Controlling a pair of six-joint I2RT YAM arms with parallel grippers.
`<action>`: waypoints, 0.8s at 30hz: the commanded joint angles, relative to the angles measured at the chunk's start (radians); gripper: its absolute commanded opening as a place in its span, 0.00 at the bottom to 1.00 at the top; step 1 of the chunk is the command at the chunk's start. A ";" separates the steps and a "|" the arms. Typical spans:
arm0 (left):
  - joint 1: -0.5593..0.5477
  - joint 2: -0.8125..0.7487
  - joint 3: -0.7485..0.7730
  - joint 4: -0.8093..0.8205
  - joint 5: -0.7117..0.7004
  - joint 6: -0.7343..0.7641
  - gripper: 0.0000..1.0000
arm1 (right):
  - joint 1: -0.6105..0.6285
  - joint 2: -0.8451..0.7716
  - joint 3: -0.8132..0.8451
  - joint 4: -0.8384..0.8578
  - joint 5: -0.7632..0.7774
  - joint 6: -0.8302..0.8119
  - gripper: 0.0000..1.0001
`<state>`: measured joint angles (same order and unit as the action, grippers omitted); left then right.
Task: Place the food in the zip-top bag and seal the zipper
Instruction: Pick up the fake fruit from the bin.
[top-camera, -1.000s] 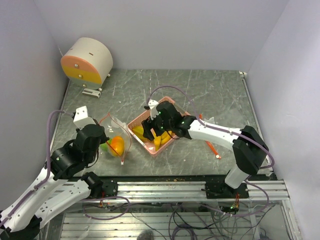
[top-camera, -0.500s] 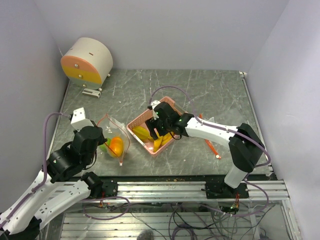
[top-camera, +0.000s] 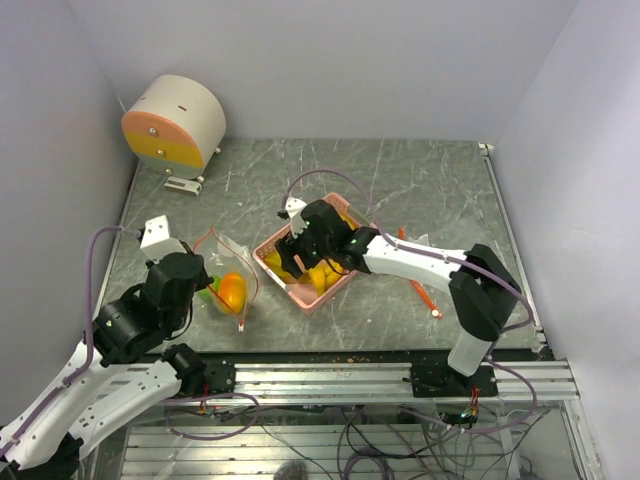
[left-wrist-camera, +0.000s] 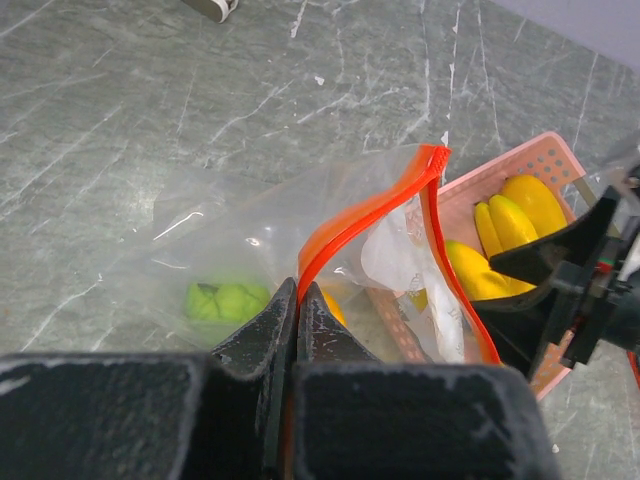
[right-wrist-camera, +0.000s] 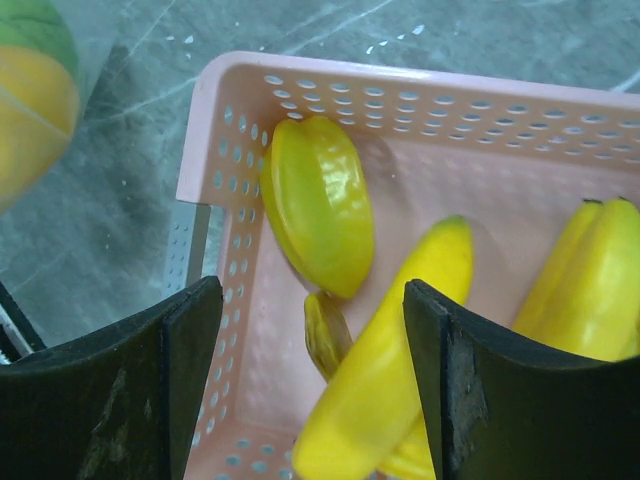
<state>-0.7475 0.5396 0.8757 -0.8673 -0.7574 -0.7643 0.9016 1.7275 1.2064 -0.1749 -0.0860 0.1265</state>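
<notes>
The clear zip-top bag (top-camera: 237, 277) stands open left of centre, and my left gripper (left-wrist-camera: 298, 290) is shut on its red-orange zipper (left-wrist-camera: 340, 225). An orange fruit (top-camera: 232, 291) and a bumpy green ball (left-wrist-camera: 225, 300) lie inside it. The rest of the food is in the pink basket (right-wrist-camera: 400, 75): a yellow mango-like piece (right-wrist-camera: 318, 205) and several bananas (right-wrist-camera: 400, 340). My right gripper (right-wrist-camera: 312, 295) hangs open over the basket's near-left corner. One finger is over the inside of the basket, the other is over a banana, and it holds nothing.
A loose red-orange stick (top-camera: 424, 297) lies on the table right of the basket. A round cream and orange device (top-camera: 175, 122) stands at the back left. The bag's mouth is right beside the basket's (top-camera: 262, 254) left side.
My right gripper has moved only slightly left over the basket, still open. The left gripper keeps hold of the zipper edge and has barely moved.
</notes>
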 joint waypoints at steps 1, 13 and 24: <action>0.004 0.008 0.034 -0.010 -0.019 0.000 0.07 | 0.000 0.071 0.006 0.101 -0.063 -0.070 0.73; 0.004 -0.001 0.035 -0.028 -0.025 -0.009 0.07 | -0.005 0.207 0.031 0.212 -0.164 -0.177 0.73; 0.004 -0.013 0.039 -0.048 -0.044 -0.008 0.07 | -0.009 0.321 0.045 0.224 -0.167 -0.186 0.69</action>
<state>-0.7475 0.5293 0.8856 -0.9142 -0.7719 -0.7677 0.8936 2.0094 1.2289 0.0368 -0.2359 -0.0494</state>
